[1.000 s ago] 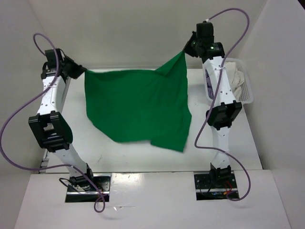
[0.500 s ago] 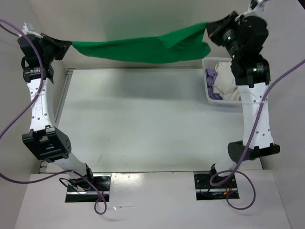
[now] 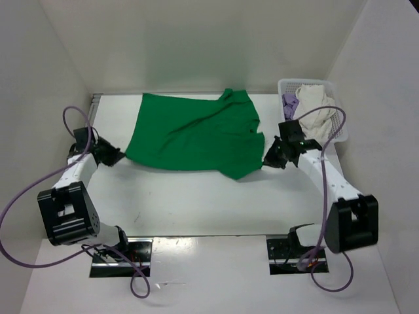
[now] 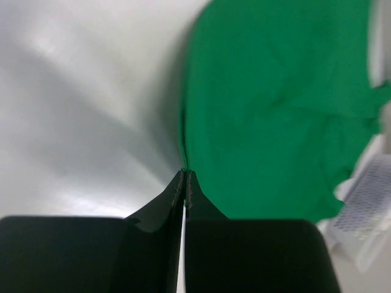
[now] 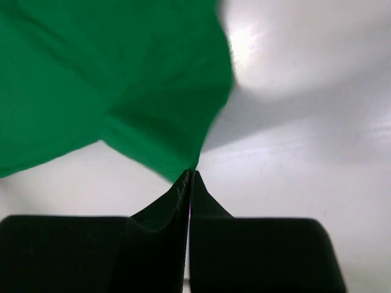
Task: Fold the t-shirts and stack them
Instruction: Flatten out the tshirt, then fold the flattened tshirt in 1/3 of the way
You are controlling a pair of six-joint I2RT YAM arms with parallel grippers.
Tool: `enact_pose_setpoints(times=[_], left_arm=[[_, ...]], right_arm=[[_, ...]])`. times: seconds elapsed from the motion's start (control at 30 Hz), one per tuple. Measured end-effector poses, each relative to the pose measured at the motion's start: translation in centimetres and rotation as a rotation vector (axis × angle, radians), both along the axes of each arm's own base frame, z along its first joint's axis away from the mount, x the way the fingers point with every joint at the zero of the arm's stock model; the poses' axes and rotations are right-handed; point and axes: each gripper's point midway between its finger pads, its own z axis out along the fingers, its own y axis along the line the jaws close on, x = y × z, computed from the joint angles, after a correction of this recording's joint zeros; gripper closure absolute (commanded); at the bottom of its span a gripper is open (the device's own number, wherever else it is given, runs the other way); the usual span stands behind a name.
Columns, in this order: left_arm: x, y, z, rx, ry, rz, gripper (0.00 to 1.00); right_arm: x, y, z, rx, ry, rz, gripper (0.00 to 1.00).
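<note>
Both arms had dropped from high. On the white table (image 3: pixel 196 203), left gripper (image 3: pixel 116 157) and right gripper (image 3: pixel 267 159) pinched the green shirt (image 3: pixel 193 134) by its near corners, and its near edge was still held up off the table. White walls (image 3: pixel 196 46) enclosed it all; far right, the basket (image 3: pixel 337 127) held crumpled cloth, hard to distinguish.

There's the green t-shirt (image 3: pixel 193 134) sprawled over the far half of the tabletop (image 3: pixel 196 203), with a bare strip open on the near side between the arms. The basket (image 3: pixel 340 127) blocks the far right corner, just behind the right tool (image 3: pixel 265 159). The left tool (image 3: pixel 120 157) is low, near the left wall (image 3: pixel 39 98).
</note>
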Motion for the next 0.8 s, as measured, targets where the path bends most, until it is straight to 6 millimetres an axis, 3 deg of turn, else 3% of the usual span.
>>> enact_pose_setpoints(times=[0.07,0.13,0.27,0.37,0.5,0.63,0.8], left_arm=[[-2.7,-0.2,-2.8,-0.013,0.087,0.006,1.0],[-4.4,-0.3,-3.8,-0.017,0.132,0.016,1.0],[-6.1,-0.2,-2.9,0.018,0.142,0.011,1.0],[-7.3,-0.2,-2.1,0.045,0.148,0.014,1.0],[-8.3,-0.5,-2.0,0.051,0.171,0.003,1.0],[-7.7,-0.5,-2.9,0.025,0.198,-0.008,1.0],[-5.8,-0.1,-4.6,-0.005,0.23,-0.015,1.0]], right_arm=[[-1.7,0.1,0.9,0.026,-0.016,0.005,1.0],[-2.9,0.5,2.7,0.067,-0.067,0.017,1.0],[-5.8,1.3,4.9,0.143,-0.119,0.047,1.0],[-9.0,1.5,4.5,0.175,-0.065,0.056,1.0],[-10.9,1.2,4.4,0.179,-0.016,0.047,1.0],[-10.4,1.2,3.7,0.171,0.025,0.028,1.0],[-5.3,1.7,2.7,0.15,0.053,0.008,1.0]])
